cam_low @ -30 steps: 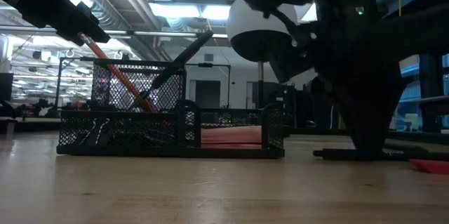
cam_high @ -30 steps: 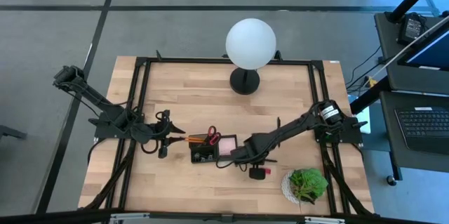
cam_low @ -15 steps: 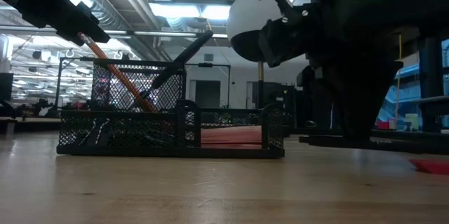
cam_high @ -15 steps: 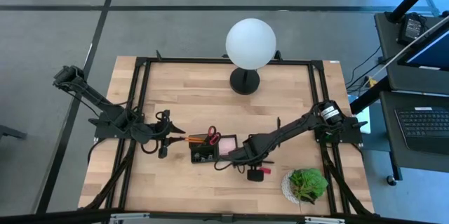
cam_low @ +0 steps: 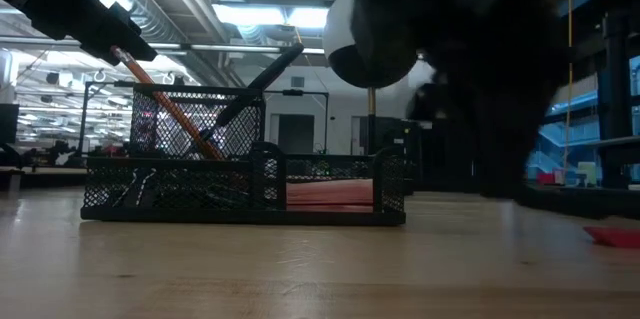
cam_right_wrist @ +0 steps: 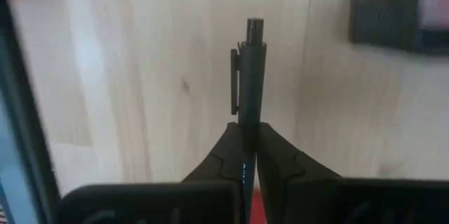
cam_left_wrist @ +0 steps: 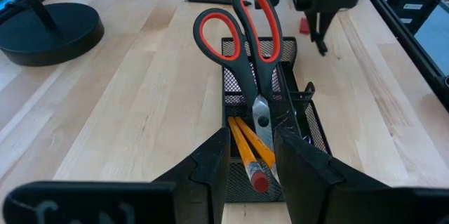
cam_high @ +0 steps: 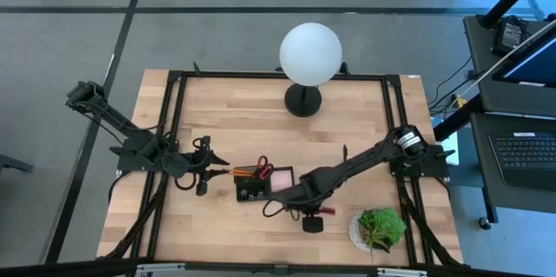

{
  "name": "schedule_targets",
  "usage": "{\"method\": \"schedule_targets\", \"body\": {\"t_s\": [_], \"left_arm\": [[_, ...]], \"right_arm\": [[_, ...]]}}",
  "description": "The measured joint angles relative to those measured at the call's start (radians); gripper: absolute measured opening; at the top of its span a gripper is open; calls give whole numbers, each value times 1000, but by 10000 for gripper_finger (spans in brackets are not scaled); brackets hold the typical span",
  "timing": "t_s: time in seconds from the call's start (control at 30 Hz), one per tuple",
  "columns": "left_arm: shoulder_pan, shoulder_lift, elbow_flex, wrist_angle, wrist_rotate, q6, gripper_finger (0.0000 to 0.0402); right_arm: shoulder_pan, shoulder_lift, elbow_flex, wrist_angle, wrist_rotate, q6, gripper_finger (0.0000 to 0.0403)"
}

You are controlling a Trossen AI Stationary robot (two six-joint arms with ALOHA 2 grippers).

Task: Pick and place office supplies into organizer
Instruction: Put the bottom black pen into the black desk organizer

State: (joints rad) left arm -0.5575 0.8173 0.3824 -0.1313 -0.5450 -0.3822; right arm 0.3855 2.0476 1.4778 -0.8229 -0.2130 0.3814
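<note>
Black mesh marks our landmark, the organizer (cam_high: pixel 261 185). Just beside its near corner our right gripper (cam_right_wrist: pixel 250 155) is clamped on a black pen (cam_right_wrist: pixel 249 76), which juts straight out past the fingertips. At the organizer's far end our left gripper (cam_left_wrist: pixel 251 155) sits part open by two orange pencils (cam_left_wrist: pixel 247 152), leaning in with the red-handled scissors (cam_left_wrist: pixel 242 34).

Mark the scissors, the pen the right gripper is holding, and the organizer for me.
scissors (cam_left_wrist: pixel 247 55), left wrist view, where the red handles meet.
black pen (cam_right_wrist: pixel 250 76), right wrist view, mid barrel.
organizer (cam_low: pixel 200 194), low view, front mesh wall.
</note>
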Motion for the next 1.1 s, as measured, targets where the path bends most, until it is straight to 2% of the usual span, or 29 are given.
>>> {"method": "schedule_targets", "body": {"t_s": [0.33, 0.67, 0.87, 1.1], "left_arm": [[0, 0, 0, 0, 0, -1, 106], [1, 0, 0, 2, 44, -1, 106], [1, 0, 0, 2, 49, -1, 106], [0, 0, 0, 1, 50, 0, 106]], "right_arm": [[0, -2, 202, 81, 13, -152, 17], [-41, -3, 410, 163, 258, -309, 20], [-91, 1, 416, 363, 286, -398, 19], [-147, 42, 415, 442, 284, -468, 20]]}}
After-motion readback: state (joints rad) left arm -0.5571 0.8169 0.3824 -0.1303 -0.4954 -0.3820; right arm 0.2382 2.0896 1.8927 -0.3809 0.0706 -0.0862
